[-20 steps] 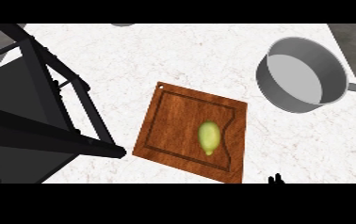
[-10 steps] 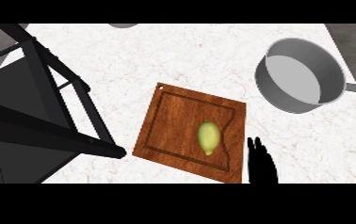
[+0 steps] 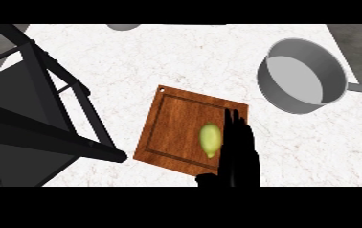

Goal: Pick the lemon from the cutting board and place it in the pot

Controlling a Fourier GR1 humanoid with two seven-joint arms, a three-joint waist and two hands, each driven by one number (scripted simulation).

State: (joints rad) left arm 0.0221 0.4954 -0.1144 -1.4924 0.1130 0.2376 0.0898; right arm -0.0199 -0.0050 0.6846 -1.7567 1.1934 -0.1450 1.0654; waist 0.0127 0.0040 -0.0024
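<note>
The black right hand [image 3: 239,157], fingers straight and holding nothing, has risen from the 6 o'clock edge to the 3 o'clock side of the yellow-green oval lemon [image 3: 210,140], which lies ungrasped on the brown wooden cutting board [image 3: 173,121], so grasping seems next, with the round grey metal pot [image 3: 267,85] waiting at 2 o'clock.

Cutting board [image 3: 173,126] mid-surface [image 3: 176,59], skewed, toward the near edge; lemon [image 3: 210,140] on the board's right half; right hand [image 3: 239,160] comes in from the lower edge over the board's right side, fingers [image 3: 230,121] straight, just right of the lemon, contact unclear; pot [image 3: 283,102] far right, behind the board, well apart; frame [image 3: 50,126] along the left, near the board's left corner
</note>
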